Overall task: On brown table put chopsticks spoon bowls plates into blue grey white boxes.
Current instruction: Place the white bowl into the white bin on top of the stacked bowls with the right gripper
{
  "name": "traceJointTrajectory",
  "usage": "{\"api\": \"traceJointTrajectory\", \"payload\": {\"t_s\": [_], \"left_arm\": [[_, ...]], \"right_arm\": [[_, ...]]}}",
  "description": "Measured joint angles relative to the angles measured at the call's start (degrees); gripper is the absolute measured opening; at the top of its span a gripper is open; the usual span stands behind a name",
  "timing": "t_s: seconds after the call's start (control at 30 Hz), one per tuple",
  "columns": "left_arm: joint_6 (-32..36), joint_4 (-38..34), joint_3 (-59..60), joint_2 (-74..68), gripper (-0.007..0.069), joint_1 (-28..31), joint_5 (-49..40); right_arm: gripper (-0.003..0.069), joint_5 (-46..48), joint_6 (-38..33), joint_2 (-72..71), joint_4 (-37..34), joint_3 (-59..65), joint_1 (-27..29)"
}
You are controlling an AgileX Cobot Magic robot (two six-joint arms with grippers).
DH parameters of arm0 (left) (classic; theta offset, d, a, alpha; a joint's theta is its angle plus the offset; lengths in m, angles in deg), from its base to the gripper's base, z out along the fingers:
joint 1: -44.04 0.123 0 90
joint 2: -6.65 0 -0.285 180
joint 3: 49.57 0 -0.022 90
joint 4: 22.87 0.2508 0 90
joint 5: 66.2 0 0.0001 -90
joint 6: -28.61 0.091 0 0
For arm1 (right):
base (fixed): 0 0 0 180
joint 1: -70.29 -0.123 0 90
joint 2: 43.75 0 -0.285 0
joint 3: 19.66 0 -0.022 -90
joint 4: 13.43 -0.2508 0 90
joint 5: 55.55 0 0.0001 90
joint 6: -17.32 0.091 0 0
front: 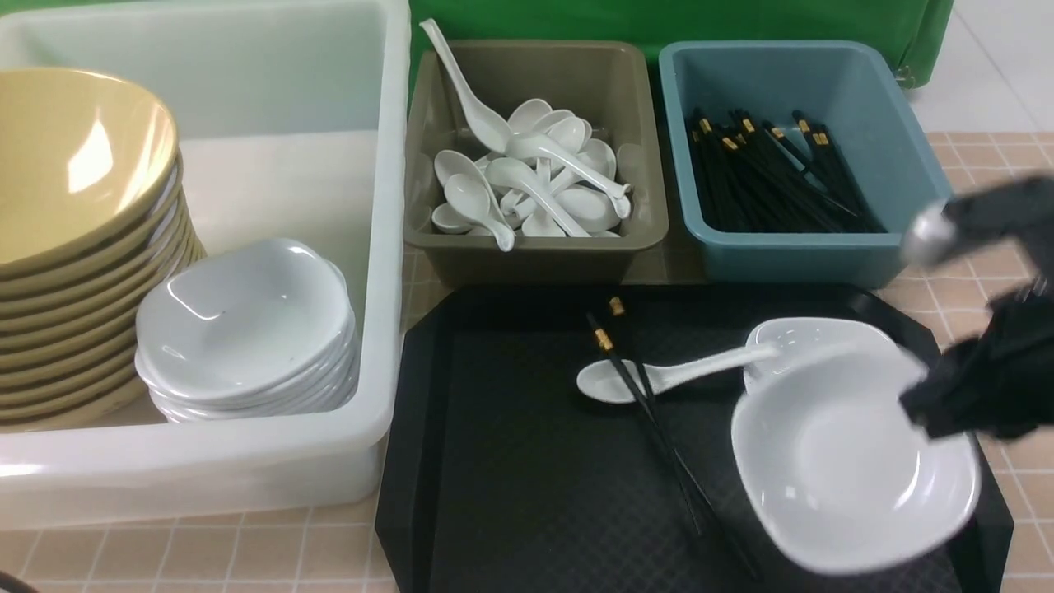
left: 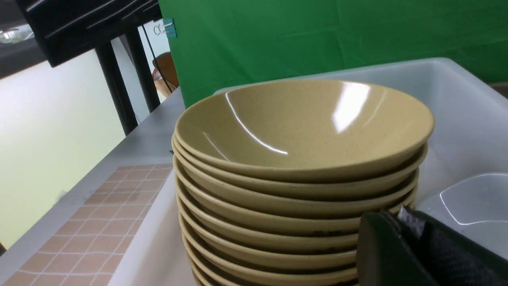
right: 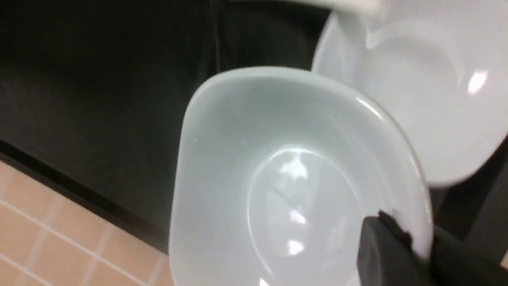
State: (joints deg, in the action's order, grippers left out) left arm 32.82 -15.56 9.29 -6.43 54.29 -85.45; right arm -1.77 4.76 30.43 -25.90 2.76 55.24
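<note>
right gripper [front: 930, 412] is pinched down narrow on the 3 o'clock rim of one plate [front: 848, 461]. the plate is tilted and blurry over the 4 o'clock corner of the black tray [front: 510, 461], and i can't tell if its low edge touches the tray. its near rim runs right up to the tray's near edge, with brown table [front: 206, 552] tiles just past that.

the plate's 12 o'clock rim overlaps a second plate [front: 811, 338] sitting at the tray's 2 o'clock. the spoon [front: 659, 377] lies mid-tray, with its handle pointing to 3 o'clock and the tip at that second plate's rim. the chopsticks [front: 650, 403] cross over the spoon, running from 12 toward 5 o'clock and passing just beside my plate's 9 o'clock rim. the tray's whole 9 o'clock half is bare.

from the tray, the grey bin [front: 535, 247] is at 12, the blue bin [front: 790, 255] at 1 and the white tub [front: 387, 247] at 9 to 10. inside the tub, the bowls [front: 74, 165] are stacked against the 9 o'clock wall. the plate stack [front: 247, 329] sits beside them near the 5 o'clock corner, and there's open floor toward 12.

left gripper [left: 397, 238] is closed tight, high beside the bowl stack.
</note>
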Motion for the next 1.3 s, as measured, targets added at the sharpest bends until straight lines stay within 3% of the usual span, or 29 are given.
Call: {"api": "traceJointTrajectory", "payload": {"t_s": [0.07,0.2,0.23,0.37,0.53,0.63,0.9,0.97,1.13,1.2,1.3], "left_arm": [[-0.13,0.05,0.0,0.48,0.0004,0.0,0.3],[-0.49,0.05,0.0,0.54,0.0004,0.0,0.37],[-1.13,0.0,0.0,0.54,0.0004,0.0,0.68],[-2.13,-0.21,0.0,0.54,0.0004,0.0,0.75],[-3.55,-0.98,0.0,0.54,0.0004,0.0,0.75],[-3.57,-1.77,0.0,0.54,0.0004,0.0,0.75],[-3.57,-2.15,0.07,1.21,0.0004,0.0,0.75],[-3.57,-2.15,0.11,1.33,0.0004,0.0,0.75],[-3.57,-2.15,0.58,1.45,0.0004,-0.11,0.9],[-3.57,-2.15,1.03,1.45,0.0004,-0.11,1.28],[-3.57,-2.1,1.81,1.86,0.0004,-0.11,2.32]], "right_arm": [[0.0074,0.43,-1.5,-0.25,-3.45,-4.53,0.0],[0.0074,-5.45,-9.09,0.77,-19.87,-9.52,-1.23],[0.0074,-10.04,-17.93,2.7,-33.39,-10.46,-3.23],[0.0074,-17.66,-39.69,10.38,-57.71,-11.05,-10.84],[0.0074,-29.19,-58.7,24.19,-74.24,-12.07,-20.46],[0.0074,-33.07,-63.01,31.9,-77.06,-15.03,-23.1],[0.0106,-24.86,-61.15,44.67,-79.47,-27.59,-24.03],[0.016,-25.12,-60.53,45.32,-79.41,-28.33,-24.03],[0.0394,-23.99,-60.52,44.47,-76.69,-28.48,-23.13],[0.0454,-20.7,-59.35,42.49,-70.58,-28.48,-20.65],[0.0477,-15.49,-53.19,37.97,-59.75,-28.48,-16.1]]}}
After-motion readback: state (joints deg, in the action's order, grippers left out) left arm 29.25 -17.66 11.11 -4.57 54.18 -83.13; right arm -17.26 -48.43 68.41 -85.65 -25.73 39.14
